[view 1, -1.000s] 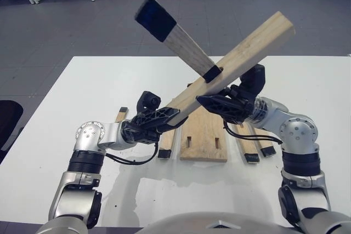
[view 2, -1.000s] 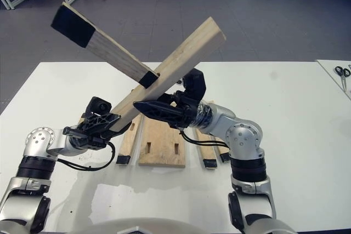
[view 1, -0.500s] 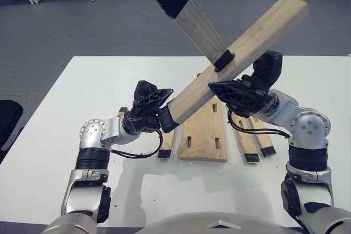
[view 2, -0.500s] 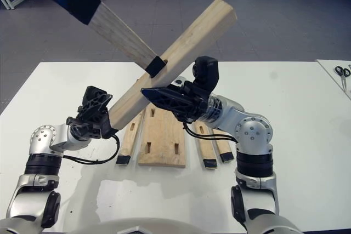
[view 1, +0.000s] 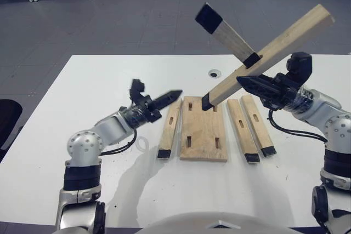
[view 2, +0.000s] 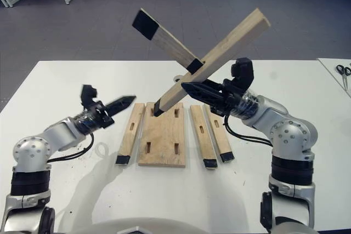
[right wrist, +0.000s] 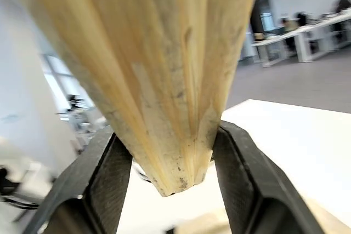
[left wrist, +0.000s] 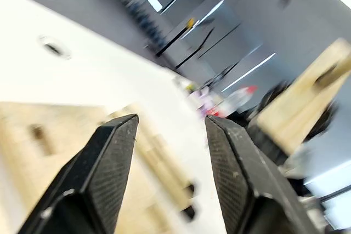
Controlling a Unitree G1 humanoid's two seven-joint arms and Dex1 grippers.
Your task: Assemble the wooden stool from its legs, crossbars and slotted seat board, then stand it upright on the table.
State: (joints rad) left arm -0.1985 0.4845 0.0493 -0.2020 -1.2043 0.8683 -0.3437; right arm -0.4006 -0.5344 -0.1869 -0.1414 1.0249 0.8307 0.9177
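Note:
My right gripper (view 1: 245, 83) is shut on a long wooden leg (view 1: 285, 28) and holds it slanted above the table. The leg's black-tipped lower end hangs just over the far end of the slotted seat board (view 1: 203, 130). A shorter crossbar (view 1: 227, 34) with black ends is stuck crosswise into the leg. In the right wrist view the leg (right wrist: 164, 69) sits between both fingers (right wrist: 104, 184). My left gripper (view 1: 173, 95) is open with nothing in it, well above the table, left of the board. Its fingers (left wrist: 112, 168) stand apart.
One slotted wooden piece (view 1: 169, 130) lies left of the board, and two more (view 1: 242, 131) (view 1: 258, 125) lie to its right. A cable hole (view 1: 214, 73) sits in the white table (view 1: 82, 97) behind the board. Scissors (view 2: 343, 72) lie at the far right.
My left gripper let go of the leg's lower end, opened, dropped and moved forward. The right gripper swung the leg and crossbar rightward and lower, bringing its end over the board.

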